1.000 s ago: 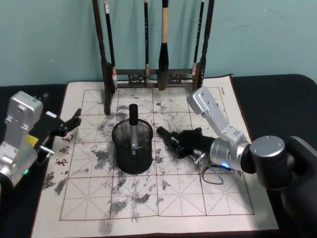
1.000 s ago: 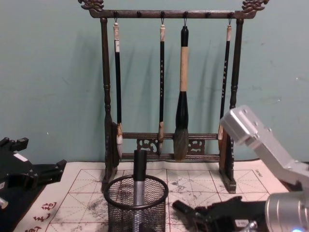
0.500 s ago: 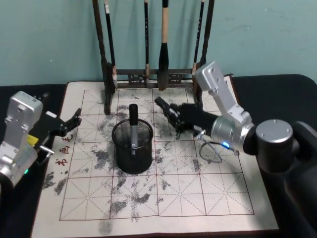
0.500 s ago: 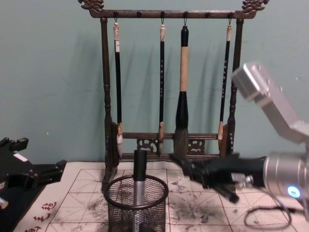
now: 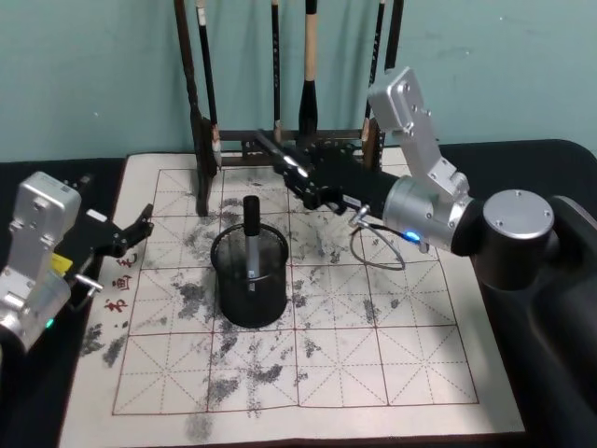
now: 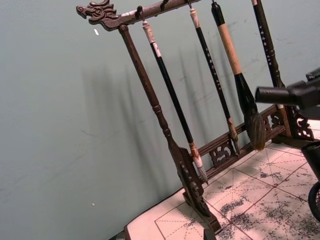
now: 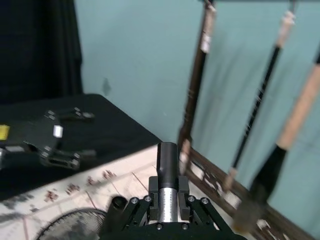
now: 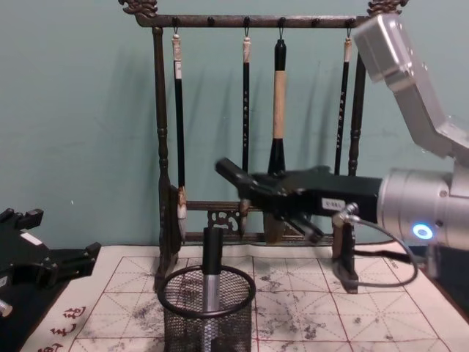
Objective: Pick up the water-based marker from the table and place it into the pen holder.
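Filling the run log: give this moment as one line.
right gripper: shut on marker, raised off table | left gripper: open, parked | holder: one pen inside

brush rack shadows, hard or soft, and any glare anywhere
Chest view: the brush rack casts soft-edged shadows on the teal wall, so lighting is diffuse. Left wrist view: the same faint shadows behind the brushes. Head view: a blue light glows on the arm behind the right gripper, which holds the marker; no glare on the mat.
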